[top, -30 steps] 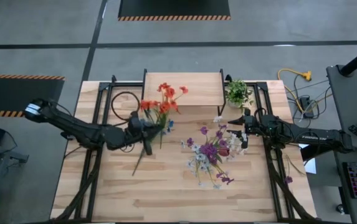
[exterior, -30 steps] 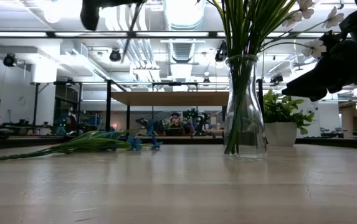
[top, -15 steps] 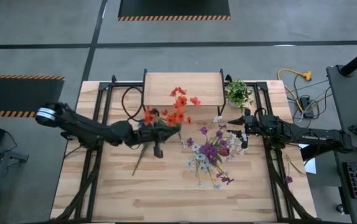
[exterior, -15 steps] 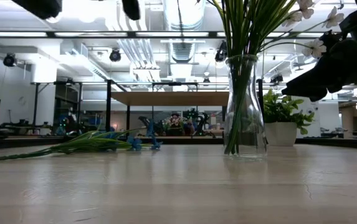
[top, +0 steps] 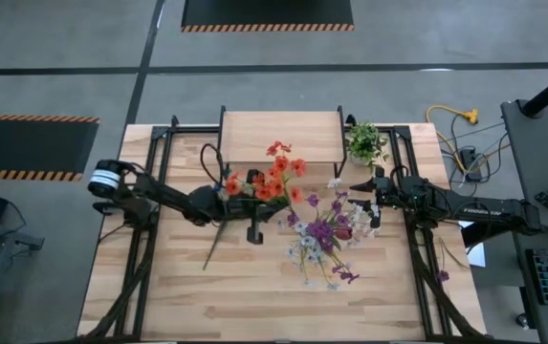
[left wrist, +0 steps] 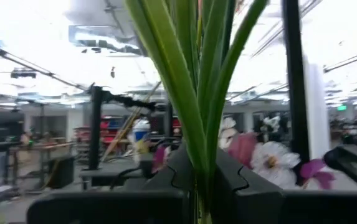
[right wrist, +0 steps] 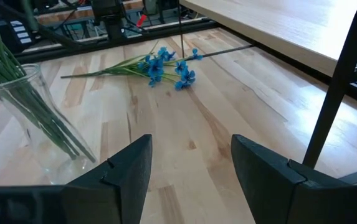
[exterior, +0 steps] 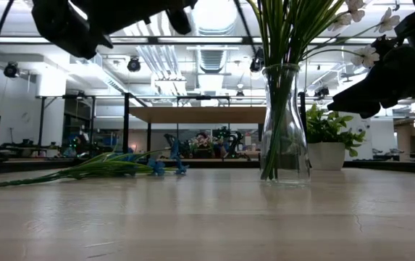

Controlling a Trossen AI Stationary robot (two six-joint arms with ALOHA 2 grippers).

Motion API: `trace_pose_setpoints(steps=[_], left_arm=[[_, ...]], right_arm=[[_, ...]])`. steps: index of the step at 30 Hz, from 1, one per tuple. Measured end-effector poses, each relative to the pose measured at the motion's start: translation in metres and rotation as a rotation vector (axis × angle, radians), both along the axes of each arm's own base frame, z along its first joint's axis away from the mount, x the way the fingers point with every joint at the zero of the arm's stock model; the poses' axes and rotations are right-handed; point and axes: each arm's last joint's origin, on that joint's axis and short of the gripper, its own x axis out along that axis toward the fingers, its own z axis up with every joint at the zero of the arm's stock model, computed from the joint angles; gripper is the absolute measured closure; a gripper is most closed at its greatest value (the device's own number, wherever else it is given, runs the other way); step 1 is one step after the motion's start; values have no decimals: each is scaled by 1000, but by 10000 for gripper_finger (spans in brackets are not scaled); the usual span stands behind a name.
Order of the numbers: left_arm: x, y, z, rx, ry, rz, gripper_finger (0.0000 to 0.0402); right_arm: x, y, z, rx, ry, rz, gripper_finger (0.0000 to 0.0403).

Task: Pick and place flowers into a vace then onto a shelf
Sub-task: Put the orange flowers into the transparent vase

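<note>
Above the wood counter [top: 254, 287], the left pincer [top: 251, 216] pinches the stems of an orange-red flower bunch [top: 272, 178], held aloft left of the clear vase [exterior: 284, 123]. A blue flower stem [exterior: 113, 168] lies flat on the counter. The vase, standing in front of the shelf [top: 279, 136], already holds purple and white flowers [top: 326, 234]. Just beside them, the right pincer [top: 365, 196] hovers, fingers spread.

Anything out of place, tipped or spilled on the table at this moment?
Only one item stands out: a blue-blossomed flower stem lies flat on the wood-plank tabletop, outside the clear glass vase, which stands upright. The left gripper holds the orange-red flowers in its jaws. Nothing looks spilled or broken.
</note>
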Motion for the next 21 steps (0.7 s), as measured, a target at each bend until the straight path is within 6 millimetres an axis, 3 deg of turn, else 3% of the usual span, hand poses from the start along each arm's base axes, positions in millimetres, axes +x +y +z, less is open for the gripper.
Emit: trace_pose_setpoints(steps=[11, 21], left_arm=[[8, -3, 6, -57, -12, -126, 400], [11, -4, -1, -89, 63, -150, 400]], right_arm=[[0, 0, 0, 0, 1, 0, 193], [0, 0, 0, 0, 1, 0, 193]])
